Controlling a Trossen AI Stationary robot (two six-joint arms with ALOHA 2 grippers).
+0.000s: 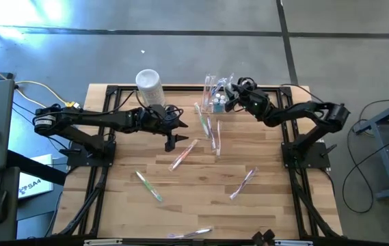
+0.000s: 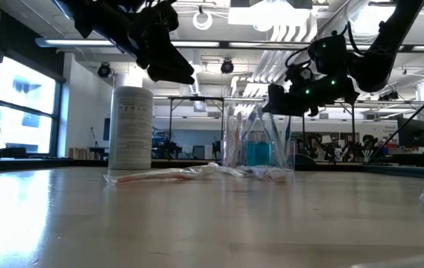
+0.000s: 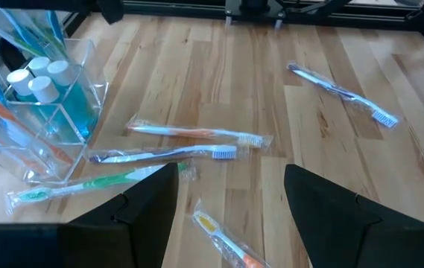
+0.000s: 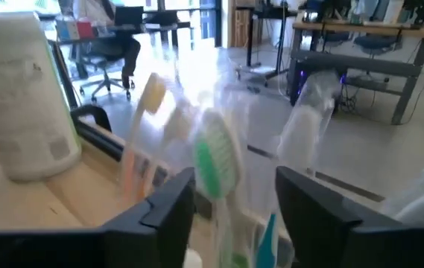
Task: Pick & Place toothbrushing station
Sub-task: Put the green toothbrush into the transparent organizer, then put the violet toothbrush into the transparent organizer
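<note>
The toothbrushing station (image 1: pixel 216 98), a clear box with wrapped toothbrushes upright in it and white-capped blue bottles, stands on its base at the table's far middle; it also shows in the left wrist view (image 3: pixel 48 112). My right gripper (image 1: pixel 230 98) is open at the station's right side, near level. In its wrist view (image 4: pixel 234 201) the fingers flank a green-headed wrapped toothbrush (image 4: pixel 217 160) that stands in the box. My left gripper (image 1: pixel 172 140) hangs open above the table, left of the station, with nothing between its fingers (image 3: pixel 230 208). My right gripper stands open, coming level from the table's right side, with the green toothbrush's head (image 4: pixel 219 179) between its fingers. The head is close to one finger (image 4: pixel 174 208); I cannot tell whether they touch. The brush stays upright in the station.
A whitish cylindrical container (image 1: pixel 149 85) stands left of the station. Wrapped toothbrushes lie loose on the wood, beside the station (image 1: pixel 208 126), mid-table (image 1: pixel 184 154), left front (image 1: pixel 148 184), right front (image 1: pixel 243 183) and at the near edge (image 1: pixel 191 234).
</note>
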